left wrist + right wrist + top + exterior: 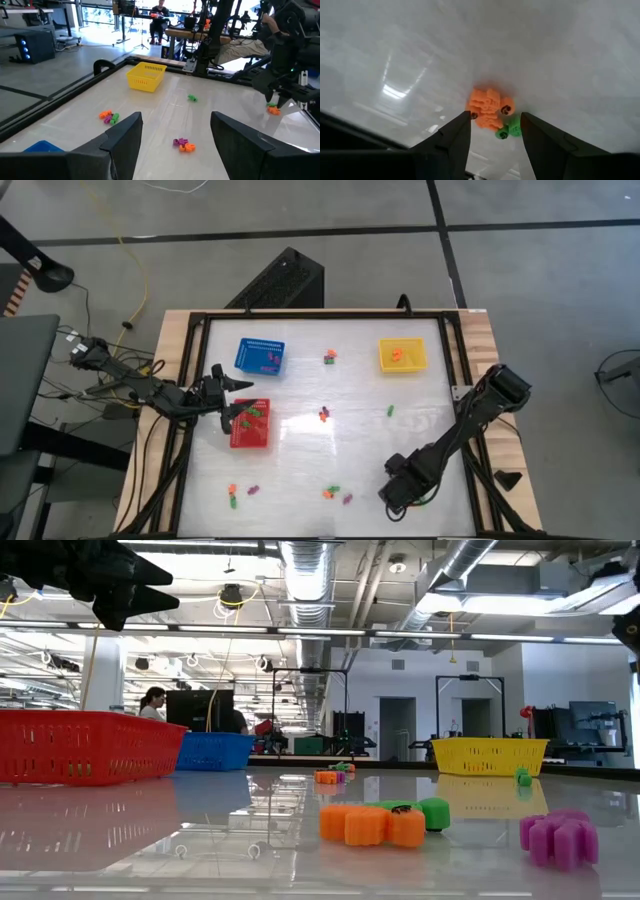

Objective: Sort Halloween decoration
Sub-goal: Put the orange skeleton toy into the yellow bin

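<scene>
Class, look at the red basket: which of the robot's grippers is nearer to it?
Left. The left gripper hangs open at the red basket, by its rim. The right gripper is far across the table, open over an orange trinket.

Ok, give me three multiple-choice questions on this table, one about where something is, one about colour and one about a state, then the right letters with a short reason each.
1. Where is the left gripper?
A. Over the yellow basket
B. By the red basket, between it and the blue one
C. At the table's near right corner

2. What colour are the trinkets in the yellow basket?
A. Orange
B. Purple
C. Green

3. How does the right gripper stand?
A. Shut on a purple trinket
B. Out of view
C. Open, its fingers on either side of an orange and green clump

Answers:
1 B: the high view shows it at the red basket, just below the blue basket.
2 A: the high view shows only orange pieces inside it.
3 C: the right wrist view shows the orange and green clump beyond the gap between the spread fingers.
</scene>
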You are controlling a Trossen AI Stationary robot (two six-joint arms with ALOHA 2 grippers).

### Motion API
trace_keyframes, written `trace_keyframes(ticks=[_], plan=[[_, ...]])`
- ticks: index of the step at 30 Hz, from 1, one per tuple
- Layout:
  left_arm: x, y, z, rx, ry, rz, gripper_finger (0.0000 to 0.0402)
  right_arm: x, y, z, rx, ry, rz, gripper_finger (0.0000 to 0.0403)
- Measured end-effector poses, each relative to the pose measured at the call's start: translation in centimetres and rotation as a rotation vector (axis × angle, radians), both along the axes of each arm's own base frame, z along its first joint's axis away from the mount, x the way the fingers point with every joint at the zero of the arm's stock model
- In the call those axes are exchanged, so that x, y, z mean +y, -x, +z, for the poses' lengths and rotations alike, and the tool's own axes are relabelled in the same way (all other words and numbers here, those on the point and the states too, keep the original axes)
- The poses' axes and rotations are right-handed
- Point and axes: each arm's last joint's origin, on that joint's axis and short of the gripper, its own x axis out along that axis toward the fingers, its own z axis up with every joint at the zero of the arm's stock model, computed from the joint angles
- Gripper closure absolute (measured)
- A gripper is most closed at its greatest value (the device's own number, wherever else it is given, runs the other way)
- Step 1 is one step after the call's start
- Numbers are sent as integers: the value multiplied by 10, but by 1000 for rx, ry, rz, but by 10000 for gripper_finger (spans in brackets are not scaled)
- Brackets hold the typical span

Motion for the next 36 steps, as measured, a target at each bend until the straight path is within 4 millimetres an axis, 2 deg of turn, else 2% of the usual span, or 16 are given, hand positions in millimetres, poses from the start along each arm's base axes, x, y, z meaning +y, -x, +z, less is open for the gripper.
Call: trace_keyframes(ticks=[11,36], plan=[[0,0,-2,15,-7,2,175,5,-2,-12,45,-4,-27,145],[0,0,-2,16,0,2,175,7,-5,-15,12,12,-62,143]])
